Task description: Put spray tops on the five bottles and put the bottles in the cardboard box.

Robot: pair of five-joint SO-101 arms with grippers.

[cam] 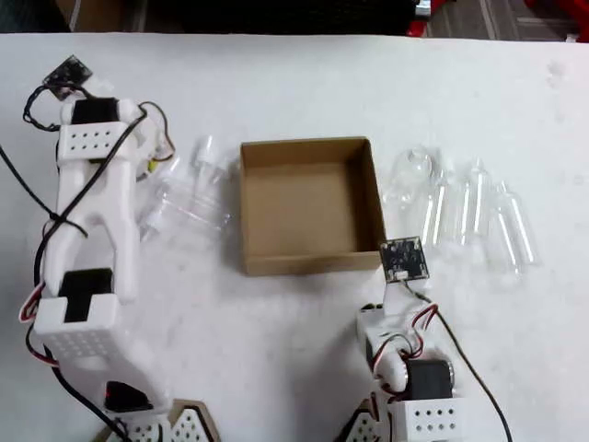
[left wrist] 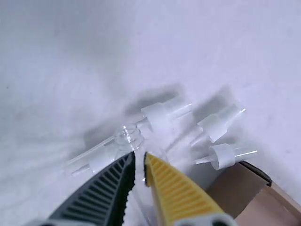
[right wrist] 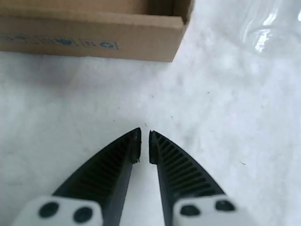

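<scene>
My left gripper (left wrist: 139, 157), one finger black and one yellow, is shut, its tips just over the neck of a clear bottle (left wrist: 127, 134) lying on the table. Around it lie white spray tops (left wrist: 162, 114), (left wrist: 217, 125), (left wrist: 225, 155), and one more with a thin tube (left wrist: 96, 162). In the high view the left arm (cam: 90, 212) stretches over these tops (cam: 189, 204), left of the open cardboard box (cam: 308, 262). Several clear bottles (cam: 474, 210) lie right of the box. My right gripper (right wrist: 145, 141) is shut with nothing in it, low over the table just before the box's near wall (right wrist: 89, 33).
The right arm (cam: 409, 368) is folded back at the table's near edge, its camera board (cam: 403, 258) by the box's near right corner. A corner of the box (left wrist: 256, 197) lies close to the spray tops. Bare white tabletop (cam: 276, 350) lies in front of the box.
</scene>
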